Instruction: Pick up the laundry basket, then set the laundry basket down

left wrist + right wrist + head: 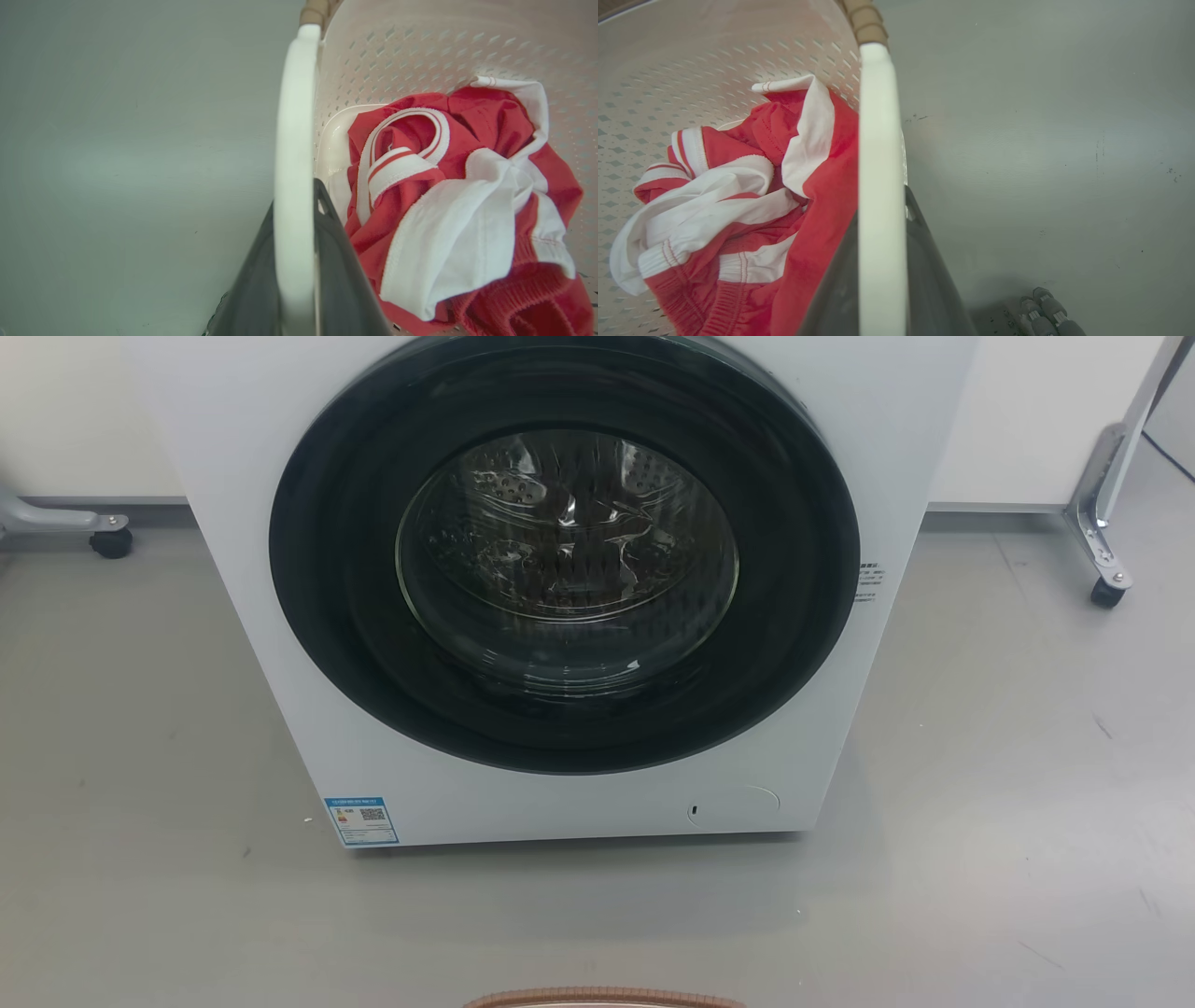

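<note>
Two dark-fingered grippers clamp the laundry basket [605, 999] in front of a white washing machine [560, 597], whose closed round door [565, 551] takes up the centre of the head view. There the basket appears as a sliver of brown woven-look rim at the bottom edge, centre, near the machine's base but apart from it.

In the left wrist view, the left gripper [295, 196] rises from the bottom centre with one finger on each side of the basket's white left handle [294, 116], pinching it. To the right of the handle is the perforated cream wall [397, 51], with a crumpled red-and-white garment [467, 210] lying inside. The right wrist view mirrors this. The right gripper [881, 200] squeezes the white right handle [878, 116] at centre, with the basket wall [714, 56] and the garment [738, 200] to the left. Bare grey floor [1041, 140] runs along the outer side of each handle. The pictures do not settle whether the basket rests on that floor or hangs above it.

The hold looks narrow, with slim fingers on smooth plastic, so a handle could slide through if one arm pulls harder or rises faster than the other. That mismatch would also tip the basket, and the loose garment could shift toward the low side or spill over the rim. With the machine just ahead, a forward swing could knock the rim against its front panel. Letting go before the base sits flat could make the basket rock or drop.
</note>
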Robot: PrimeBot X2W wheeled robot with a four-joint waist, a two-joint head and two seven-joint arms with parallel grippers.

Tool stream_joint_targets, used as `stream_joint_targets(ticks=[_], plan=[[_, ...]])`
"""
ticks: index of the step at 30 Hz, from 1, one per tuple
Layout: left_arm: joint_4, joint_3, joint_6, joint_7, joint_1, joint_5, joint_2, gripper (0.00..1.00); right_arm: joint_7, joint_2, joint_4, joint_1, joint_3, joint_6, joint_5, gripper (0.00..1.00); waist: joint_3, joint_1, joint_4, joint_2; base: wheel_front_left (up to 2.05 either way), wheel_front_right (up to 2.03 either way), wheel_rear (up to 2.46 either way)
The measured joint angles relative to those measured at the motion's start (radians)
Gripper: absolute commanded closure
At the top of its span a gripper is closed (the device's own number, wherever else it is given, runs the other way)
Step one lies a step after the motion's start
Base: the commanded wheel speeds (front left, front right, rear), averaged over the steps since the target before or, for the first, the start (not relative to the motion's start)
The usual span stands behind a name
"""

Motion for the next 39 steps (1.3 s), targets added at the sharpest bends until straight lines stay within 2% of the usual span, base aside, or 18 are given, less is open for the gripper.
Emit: stream_joint_targets(ticks=[29,39], plan=[[0.002,-0.033,0.000,-0.022,0.000,-0.017,0.003,1.00,-0.013,-0.001,0.014,-0.042,0.055,0.000,0.041,1.00,0.026,0.0000,0.001,0.0000,0.00,0.00,0.00],[0.000,-0.036,0.000,-0.037,-0.034,-0.019,0.006,1.00,-0.018,-0.003,0.015,-0.096,0.064,0.000,0.049,1.00,0.079,0.0000,-0.001,0.0000,0.00,0.00,0.00]])
